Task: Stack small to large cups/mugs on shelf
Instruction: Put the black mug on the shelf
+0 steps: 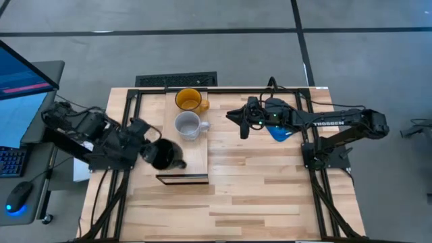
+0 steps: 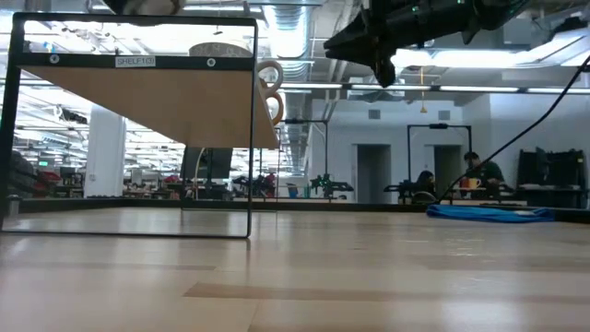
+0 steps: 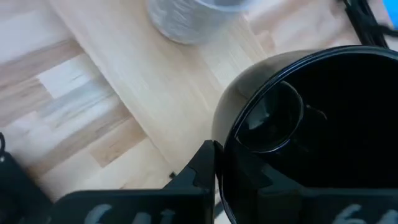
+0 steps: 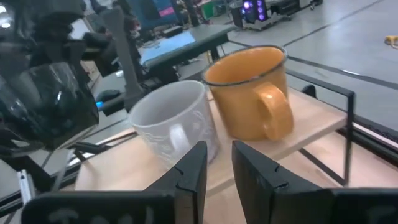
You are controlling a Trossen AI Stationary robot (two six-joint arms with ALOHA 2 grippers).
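Note:
The pale wood shelf (image 1: 196, 158) stands on the planked table. A yellow-orange mug (image 1: 189, 100) stands at its far end, with a white mug (image 1: 187, 125) just nearer; both also show in the right wrist view (image 4: 249, 93) (image 4: 174, 124). My left gripper (image 1: 150, 150) is shut on the black mug (image 1: 165, 155) over the shelf's near left part. My right gripper (image 1: 241, 123) hovers to the right of the white mug, empty, its fingers (image 4: 193, 171) close together. My left gripper holds the black mug by its rim (image 3: 227, 155) on the side toward the table's left. One finger (image 3: 202, 171) lies outside the wall; the other is hidden by the dark mug. It comes from the table's left. The mug is mouth-up over the shelf; whether it rests there I cannot tell.
A flat blue object (image 1: 278, 133) lies on the table under my right arm, also seen in the low view (image 2: 489, 213). The shelf's dark metal frame (image 2: 251, 129) stands at the table's left half. A monitor and keyboard (image 1: 10, 158) sit off the left edge.

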